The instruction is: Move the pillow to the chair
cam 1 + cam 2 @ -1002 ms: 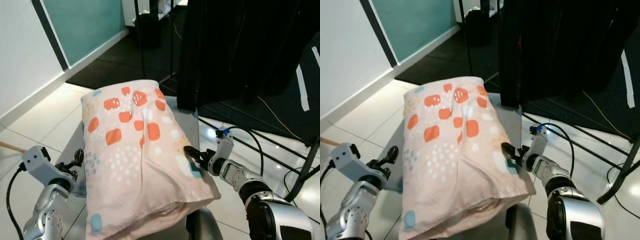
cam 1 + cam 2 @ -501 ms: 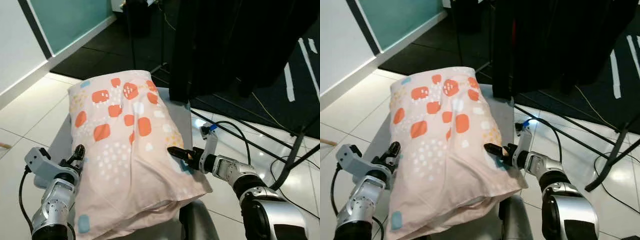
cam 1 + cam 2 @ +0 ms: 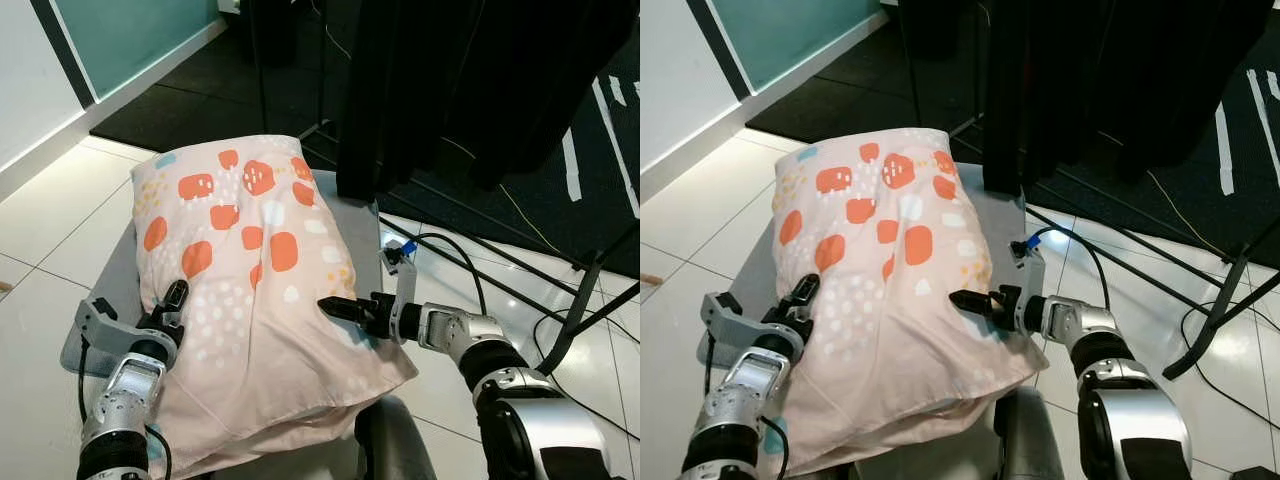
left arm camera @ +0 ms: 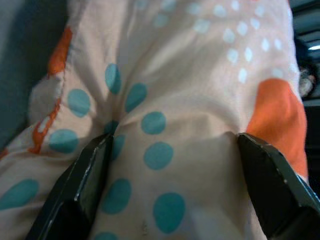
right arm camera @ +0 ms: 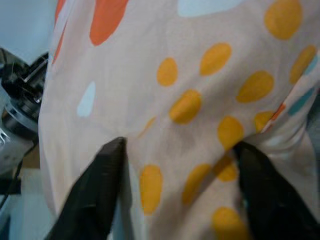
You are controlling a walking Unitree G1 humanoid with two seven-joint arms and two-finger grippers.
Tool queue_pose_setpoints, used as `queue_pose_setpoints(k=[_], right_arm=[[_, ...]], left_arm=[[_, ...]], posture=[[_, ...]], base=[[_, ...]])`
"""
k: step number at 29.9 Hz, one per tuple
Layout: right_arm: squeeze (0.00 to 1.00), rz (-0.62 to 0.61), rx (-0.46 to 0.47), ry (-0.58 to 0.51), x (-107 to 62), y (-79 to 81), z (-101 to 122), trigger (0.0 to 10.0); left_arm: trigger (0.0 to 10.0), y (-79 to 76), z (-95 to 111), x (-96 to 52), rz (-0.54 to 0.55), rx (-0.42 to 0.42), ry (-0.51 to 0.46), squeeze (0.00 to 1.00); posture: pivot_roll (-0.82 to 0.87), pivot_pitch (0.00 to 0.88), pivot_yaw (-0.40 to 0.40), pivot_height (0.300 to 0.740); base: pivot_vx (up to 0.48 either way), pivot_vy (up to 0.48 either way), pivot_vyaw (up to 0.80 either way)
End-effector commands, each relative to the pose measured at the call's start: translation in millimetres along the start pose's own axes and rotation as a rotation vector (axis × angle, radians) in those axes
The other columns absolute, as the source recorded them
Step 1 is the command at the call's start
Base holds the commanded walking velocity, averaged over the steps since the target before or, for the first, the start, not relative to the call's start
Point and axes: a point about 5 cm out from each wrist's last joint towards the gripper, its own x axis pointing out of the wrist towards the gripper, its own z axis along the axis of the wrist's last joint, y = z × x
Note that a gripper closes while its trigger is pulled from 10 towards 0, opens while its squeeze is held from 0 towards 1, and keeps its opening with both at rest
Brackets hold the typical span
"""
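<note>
A peach pillow (image 3: 250, 260) with orange patches and white dots lies lengthwise on the grey chair seat (image 3: 355, 212). My left gripper (image 3: 175, 298) presses into the pillow's left side about midway along its length. In the left wrist view the black fingers (image 4: 85, 175) stand wide apart with dotted fabric bulging between them. My right gripper (image 3: 335, 307) pushes into the pillow's right side, about level with the left one. In the right wrist view its fingers (image 5: 97, 190) are also spread, with pillow cloth between them. Both are open, squeezing the pillow from either side.
A black curtain (image 3: 450, 80) hangs just beyond the chair on the right. Black stand legs and cables (image 3: 480, 265) cross the white tile floor (image 3: 60, 200) on the right. Dark carpet (image 3: 180, 90) and a teal wall panel (image 3: 130, 30) lie at the back left.
Both grippers have moved inward. The left one, apart from the pillow before, now touches its side. The right one has pushed further into the fabric. The camera has shifted slightly.
</note>
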Motion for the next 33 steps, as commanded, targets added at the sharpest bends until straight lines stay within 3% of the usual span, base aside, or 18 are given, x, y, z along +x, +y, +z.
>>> queue_pose_setpoints(k=[1, 4, 5, 7, 8, 10, 11, 23, 28, 31, 33], right_arm=[[0.00, 0.043, 0.016, 0.031, 3.6, 3.0, -10, 0.0], [0.00, 0.050, 0.015, 0.033, 2.9, 3.3, -10, 0.0], [0.00, 0.051, 0.015, 0.037, 2.6, 3.3, -10, 0.0], [0.00, 0.051, 0.015, 0.037, 2.6, 3.3, -10, 0.0], [0.00, 0.049, 0.015, 0.039, 2.4, 3.0, -10, 0.0], [0.00, 0.049, 0.015, 0.039, 2.4, 3.0, -10, 0.0], [0.00, 0.043, 0.017, 0.040, 2.2, 2.5, -11, 0.0], [0.00, 0.060, 0.018, 0.026, 2.0, 4.7, -7, 0.0], [0.00, 0.100, 0.007, -0.083, 3.6, 12.0, 8, 0.0], [0.00, 0.100, 0.001, -0.095, 4.1, 12.6, 9, 0.0], [0.00, 0.113, -0.007, -0.129, 5.7, 16.0, 13, 0.0]], left_arm=[[10.0, 1.4, -17, -1.4, -0.017, -0.048, 0.079, 0.00], [10.0, 1.2, -19, -1.6, -0.032, -0.056, 0.106, 0.00], [10.0, 3.3, -25, -2.6, -0.038, -0.023, 0.168, 0.00], [10.0, 3.3, -25, -2.6, -0.038, -0.023, 0.168, 0.00], [10.0, 3.6, -30, -4.1, -0.058, 0.000, 0.224, 0.00], [10.0, 3.6, -30, -4.1, -0.058, 0.000, 0.224, 0.00], [0.0, 2.5, -35, -5.4, -0.081, 0.021, 0.271, 0.00], [0.0, -0.6, -40, -5.6, -0.124, 0.046, 0.327, 0.00], [0.0, -22.0, -27, -4.1, -0.266, -0.082, 0.281, 0.00], [0.0, -25.9, -25, -4.1, -0.290, -0.096, 0.270, 0.00], [0.0, -40.5, -22, -5.2, -0.362, -0.113, 0.250, 0.00]], posture=[[-0.16, 0.277, -0.053, 0.515], [-0.16, 0.276, -0.053, 0.515], [-0.16, 0.272, -0.054, 0.515], [-0.16, 0.272, -0.054, 0.515], [-0.16, 0.270, -0.055, 0.515], [-0.16, 0.270, -0.055, 0.515], [-0.15, 0.268, -0.057, 0.515], [-0.16, 0.266, -0.059, 0.515], [-0.16, 0.257, -0.060, 0.515], [-0.16, 0.257, -0.061, 0.515], [-0.16, 0.251, -0.061, 0.515]], base=[[0.000, 0.000, 0.00], [0.000, 0.000, 0.00], [0.000, 0.000, 0.00], [0.000, 0.000, 0.00], [0.000, 0.000, 0.00], [0.000, 0.000, 0.00], [0.000, 0.000, 0.00], [0.000, 0.000, 0.00], [0.000, 0.000, 0.00], [0.000, 0.000, 0.00], [0.000, 0.000, 0.00]])
